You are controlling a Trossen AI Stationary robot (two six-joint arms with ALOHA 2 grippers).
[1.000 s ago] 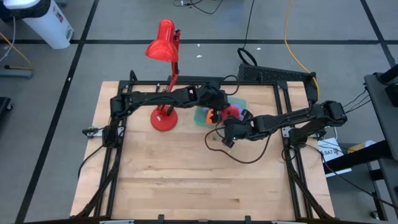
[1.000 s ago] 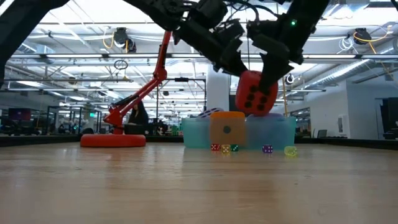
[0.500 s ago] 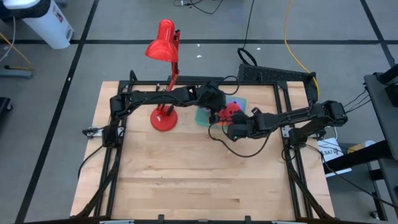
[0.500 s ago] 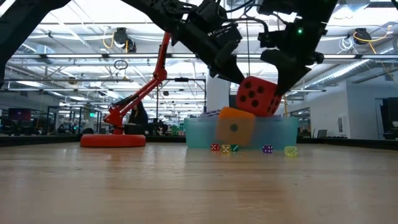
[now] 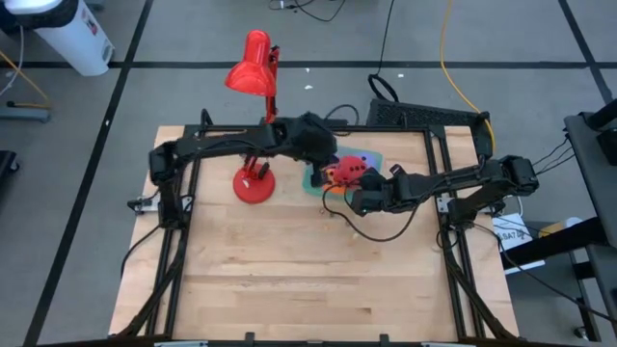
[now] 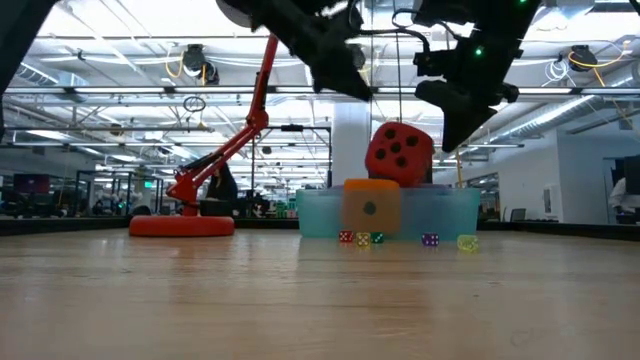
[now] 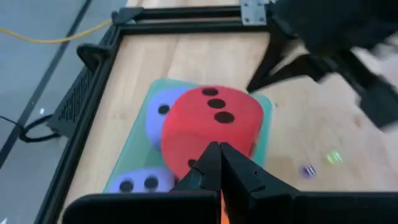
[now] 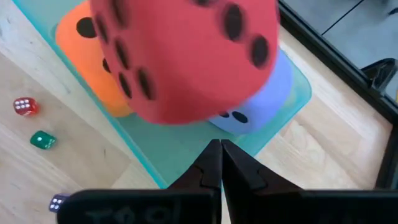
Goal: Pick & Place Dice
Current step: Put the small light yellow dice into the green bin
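Observation:
The red die (image 6: 400,153) (image 5: 349,172) (image 7: 211,124) is over the teal bin (image 6: 450,215), right above the orange die (image 6: 370,208) (image 8: 87,56). It is blurred in the right wrist view (image 8: 186,56), and I cannot tell whether it rests on the dice below. Two purple dice (image 7: 158,115) (image 7: 140,180) lie in the bin. My left gripper (image 6: 350,80) (image 5: 328,159) is shut and raised to the die's left. My right gripper (image 6: 450,135) (image 5: 355,196) is shut, just to the die's right and apart from it.
A red desk lamp stands on its round base (image 5: 255,183) (image 6: 182,225) left of the bin. Several tiny dice (image 6: 360,238) (image 8: 25,107) (image 8: 42,140) lie on the wood just in front of the bin. The table's near half is bare wood.
The red die stood between the two gripper ends above the bin, then turned and sank a little toward the dice below. My left gripper has risen and drawn back from it. The orange die was tipped half a second ago and stands square again.

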